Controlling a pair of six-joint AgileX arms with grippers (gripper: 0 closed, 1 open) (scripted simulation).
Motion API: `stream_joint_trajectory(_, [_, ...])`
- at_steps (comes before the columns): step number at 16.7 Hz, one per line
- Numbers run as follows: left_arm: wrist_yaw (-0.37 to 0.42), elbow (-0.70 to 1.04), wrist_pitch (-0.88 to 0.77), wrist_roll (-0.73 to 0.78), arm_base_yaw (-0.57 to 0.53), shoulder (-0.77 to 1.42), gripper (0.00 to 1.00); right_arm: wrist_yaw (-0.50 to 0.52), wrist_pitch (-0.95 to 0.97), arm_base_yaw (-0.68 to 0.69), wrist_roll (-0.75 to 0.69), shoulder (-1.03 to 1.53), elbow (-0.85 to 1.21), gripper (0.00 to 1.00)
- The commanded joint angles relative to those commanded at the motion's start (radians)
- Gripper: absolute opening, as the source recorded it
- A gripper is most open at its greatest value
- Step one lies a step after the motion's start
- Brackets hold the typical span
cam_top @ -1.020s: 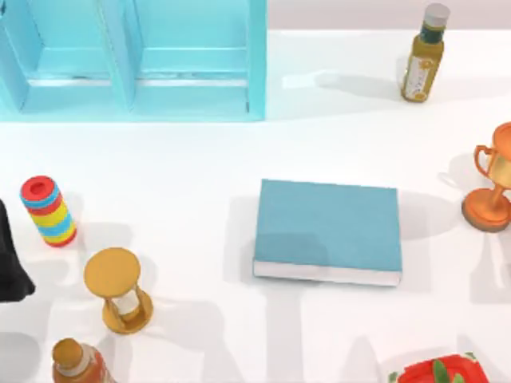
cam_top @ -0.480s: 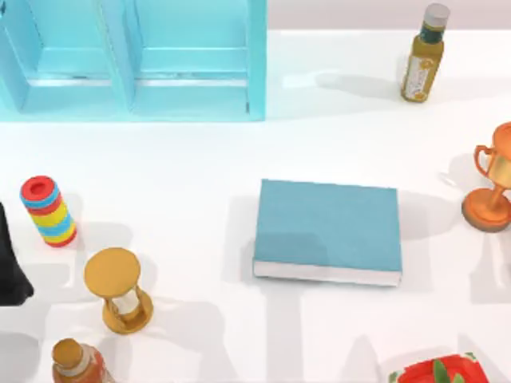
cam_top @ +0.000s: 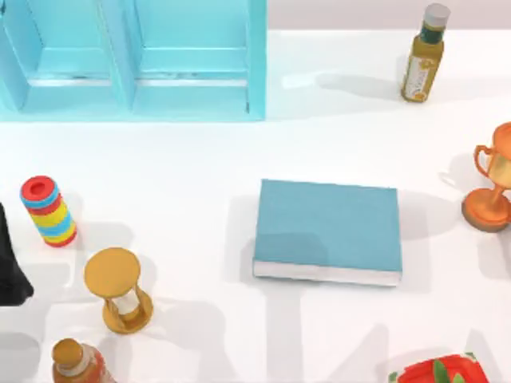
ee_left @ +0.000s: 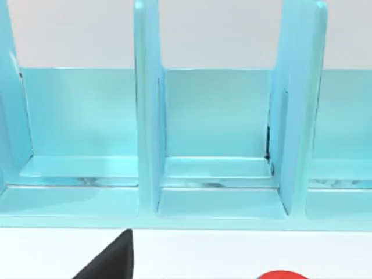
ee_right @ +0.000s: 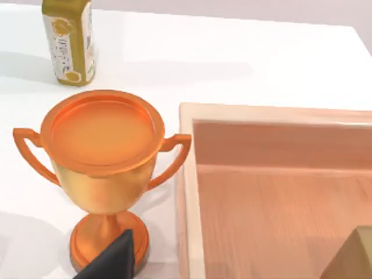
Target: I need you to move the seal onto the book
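Looking unchanged lately: book (cam_top: pixel 327 227) still bare, seal (ee_right: pixel 351 257) untouched in wooden tray (ee_right: pixel 232 114), right hand (ee_right: pixel 111 259) grip can't be told.

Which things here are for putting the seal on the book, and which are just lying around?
For the job: book; tan block in the wooden tray, likely the seal.

Just lying about: shelf unit; yellow bottle; trophy; hourglass; striped tube; the wooden tray.
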Motion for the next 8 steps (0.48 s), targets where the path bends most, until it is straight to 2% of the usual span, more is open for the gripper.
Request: stream_joint_trajectory(8, [0.0,0.0,0.0,0.0,0.0,0.0,1.0,0.001,-0.531,-0.175,-0.167,0.815,0.681,1.0])
